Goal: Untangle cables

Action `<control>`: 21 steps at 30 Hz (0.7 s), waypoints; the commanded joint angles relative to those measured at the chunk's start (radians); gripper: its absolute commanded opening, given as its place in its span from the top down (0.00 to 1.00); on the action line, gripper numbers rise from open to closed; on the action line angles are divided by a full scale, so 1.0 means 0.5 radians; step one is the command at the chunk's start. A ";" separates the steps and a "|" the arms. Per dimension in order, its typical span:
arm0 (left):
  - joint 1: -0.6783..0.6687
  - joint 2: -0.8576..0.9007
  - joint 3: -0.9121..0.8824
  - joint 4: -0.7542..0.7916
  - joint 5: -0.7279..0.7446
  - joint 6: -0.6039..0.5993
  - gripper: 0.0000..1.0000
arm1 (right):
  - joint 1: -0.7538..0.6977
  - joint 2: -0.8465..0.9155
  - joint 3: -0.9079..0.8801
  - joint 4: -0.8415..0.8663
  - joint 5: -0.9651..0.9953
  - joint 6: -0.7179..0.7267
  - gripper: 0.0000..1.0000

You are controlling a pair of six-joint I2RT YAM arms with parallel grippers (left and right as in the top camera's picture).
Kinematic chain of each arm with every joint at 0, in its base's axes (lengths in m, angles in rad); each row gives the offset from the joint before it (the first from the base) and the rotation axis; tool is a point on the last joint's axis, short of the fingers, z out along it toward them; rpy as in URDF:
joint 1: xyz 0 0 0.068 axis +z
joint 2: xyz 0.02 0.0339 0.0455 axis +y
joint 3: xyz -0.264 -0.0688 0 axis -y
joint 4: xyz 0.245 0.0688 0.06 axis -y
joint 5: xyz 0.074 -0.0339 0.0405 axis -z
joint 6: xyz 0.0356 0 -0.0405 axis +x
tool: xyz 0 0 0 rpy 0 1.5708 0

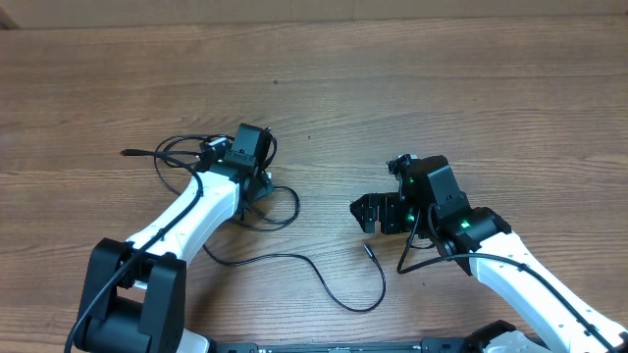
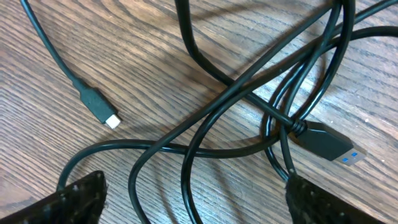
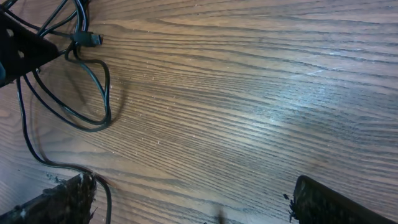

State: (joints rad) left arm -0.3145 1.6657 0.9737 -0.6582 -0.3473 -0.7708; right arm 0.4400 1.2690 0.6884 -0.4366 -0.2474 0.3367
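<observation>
The cables [image 1: 280,208] are thin black cords lying tangled on the wooden table, with one long strand [image 1: 334,289] curling to a plug [image 1: 370,249] at centre. My left gripper [image 1: 253,175] hovers low over the tangle. In the left wrist view its jaws [image 2: 196,190] stand open, with two cable strands [image 2: 186,168] running between the fingers [image 2: 81,199], untouched. A small flat plug [image 2: 99,111] lies at left and a blue-tipped plug [image 2: 333,146] at right. My right gripper [image 1: 366,212] stands open over bare wood, right of the tangle; its jaws [image 3: 196,196] hold nothing.
A cable loop [image 3: 93,106] and the left arm's gripper [image 3: 18,50] show at the right wrist view's top left. A thin strand [image 3: 107,193] passes beside the right gripper's left finger [image 3: 62,199]. A bend of the left arm's own cable sticks out left of the tangle.
</observation>
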 commanded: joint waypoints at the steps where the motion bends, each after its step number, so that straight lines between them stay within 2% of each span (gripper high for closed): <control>1: 0.004 0.002 0.034 0.002 -0.055 0.068 0.12 | 0.006 -0.007 0.062 0.010 -0.002 -0.018 0.00; 4: 0.003 0.002 0.033 -0.011 -0.051 0.067 0.17 | 0.006 -0.007 0.062 0.008 -0.002 -0.047 0.00; 7: 0.004 0.002 0.033 -0.024 -0.052 0.062 0.18 | 0.006 -0.007 0.062 0.008 -0.002 -0.047 0.00; 11: 0.003 0.002 0.033 -0.023 -0.059 0.062 0.17 | 0.006 -0.007 0.062 0.008 -0.002 -0.047 0.00; 15: 0.004 0.005 0.033 -0.019 -0.076 0.063 0.12 | 0.006 -0.007 0.062 -0.002 -0.002 -0.047 0.00; 21: 0.004 0.006 0.033 0.043 -0.244 0.078 0.10 | 0.006 -0.007 0.062 -0.005 -0.002 -0.047 0.00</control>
State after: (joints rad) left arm -0.3145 1.6657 0.9737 -0.6491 -0.3985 -0.7506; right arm 0.4400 1.2690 0.6884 -0.4416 -0.2474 0.3199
